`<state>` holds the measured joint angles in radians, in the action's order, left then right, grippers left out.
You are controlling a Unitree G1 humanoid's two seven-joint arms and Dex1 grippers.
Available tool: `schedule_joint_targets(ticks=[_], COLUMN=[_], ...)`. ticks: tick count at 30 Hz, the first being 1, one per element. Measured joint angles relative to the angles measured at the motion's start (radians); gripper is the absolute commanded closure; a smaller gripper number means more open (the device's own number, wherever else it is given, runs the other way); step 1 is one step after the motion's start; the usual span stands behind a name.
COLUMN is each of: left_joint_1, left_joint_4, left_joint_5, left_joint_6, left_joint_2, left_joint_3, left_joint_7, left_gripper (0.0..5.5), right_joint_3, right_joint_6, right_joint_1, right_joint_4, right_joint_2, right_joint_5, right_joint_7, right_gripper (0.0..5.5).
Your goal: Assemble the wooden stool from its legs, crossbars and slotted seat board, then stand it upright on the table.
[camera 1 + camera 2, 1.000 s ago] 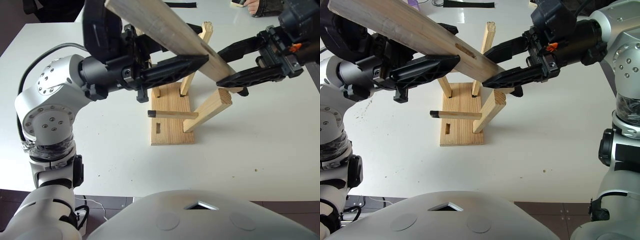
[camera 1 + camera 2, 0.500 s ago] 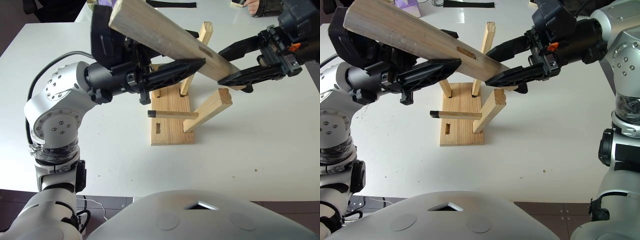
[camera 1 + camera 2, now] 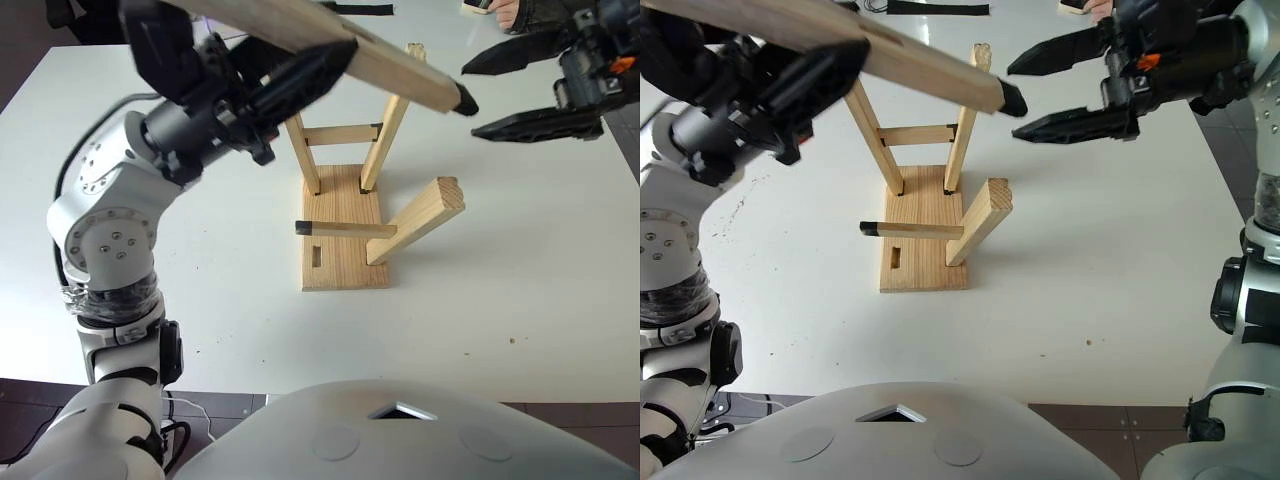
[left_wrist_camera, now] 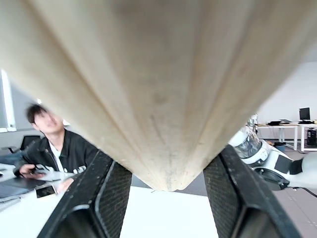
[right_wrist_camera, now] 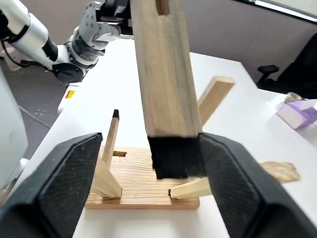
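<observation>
My left gripper [image 3: 322, 52] is shut on a long wooden leg [image 3: 400, 76], held high and slanted over the table. The leg's black tip [image 3: 1012, 98] lies between the fingertips of my open right gripper [image 3: 1014, 104], touching neither finger [image 5: 69, 183]. Below, the slotted seat board [image 3: 345, 262] lies flat on the table. Two legs stand in it, joined by a crossbar [image 3: 340, 133]. A third leg [image 3: 420, 215] leans on the board's right side with a black-tipped crossbar [image 3: 345, 229] sticking out of it to the left.
The white table [image 3: 500, 270] has bare room left, right and in front of the board. A black strip [image 3: 360, 9] lies at its far edge. A purple packet [image 5: 297, 111] sits farther off on the table.
My right gripper has let go of the held leg, opened and drawn back to the right. My left arm has moved the leg away, uncovering the two upright legs.
</observation>
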<state>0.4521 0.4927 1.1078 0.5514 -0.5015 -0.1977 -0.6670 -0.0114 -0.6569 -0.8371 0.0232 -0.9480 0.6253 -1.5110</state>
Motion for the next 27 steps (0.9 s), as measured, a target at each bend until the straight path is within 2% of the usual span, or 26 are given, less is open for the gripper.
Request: schedule_joint_targets(ticks=[3, 10, 12, 14, 18, 21, 27], left_joint_1=[0.001, -0.039, -0.088, -0.189, -0.323, -0.383, -0.469], left_joint_4=[-0.004, -0.005, 0.0, 0.007, -0.071, -0.15, -0.136], left_joint_5=[-0.017, 0.041, 0.055, 0.054, -0.044, -0.16, -0.259], left_joint_6=[0.004, 0.065, 0.094, 0.128, 0.089, 0.018, -0.079], left_joint_2=[-0.07, -0.301, -0.362, -0.439, -0.505, -0.503, -0.432], left_joint_3=[-0.04, -0.264, -0.326, -0.385, -0.406, -0.386, -0.299], left_joint_7=[-0.021, -0.098, -0.156, -0.288, -0.514, -0.572, -0.613], left_gripper=[3.45, 3.45, 3.45, 3.45, 3.45, 3.45, 3.45], right_joint_3=[-0.069, -0.234, -0.278, -0.348, -0.454, -0.469, -0.459], right_joint_6=[0.017, 0.051, 0.06, 0.061, 0.057, 0.059, 0.071], right_joint_1=[0.046, 0.325, 0.402, 0.502, 0.632, 0.683, 0.703], right_joint_4=[0.066, 0.133, 0.122, 0.072, -0.015, -0.047, -0.068], right_joint_2=[-0.03, -0.1, -0.105, -0.105, -0.096, -0.068, -0.055], right_joint_5=[-0.006, -0.018, -0.018, -0.01, 0.01, 0.026, 0.034], right_joint_7=[0.016, 0.042, 0.052, 0.068, 0.11, 0.136, 0.156], right_gripper=[1.95, 1.95, 1.95, 1.95, 1.95, 1.95, 1.95])
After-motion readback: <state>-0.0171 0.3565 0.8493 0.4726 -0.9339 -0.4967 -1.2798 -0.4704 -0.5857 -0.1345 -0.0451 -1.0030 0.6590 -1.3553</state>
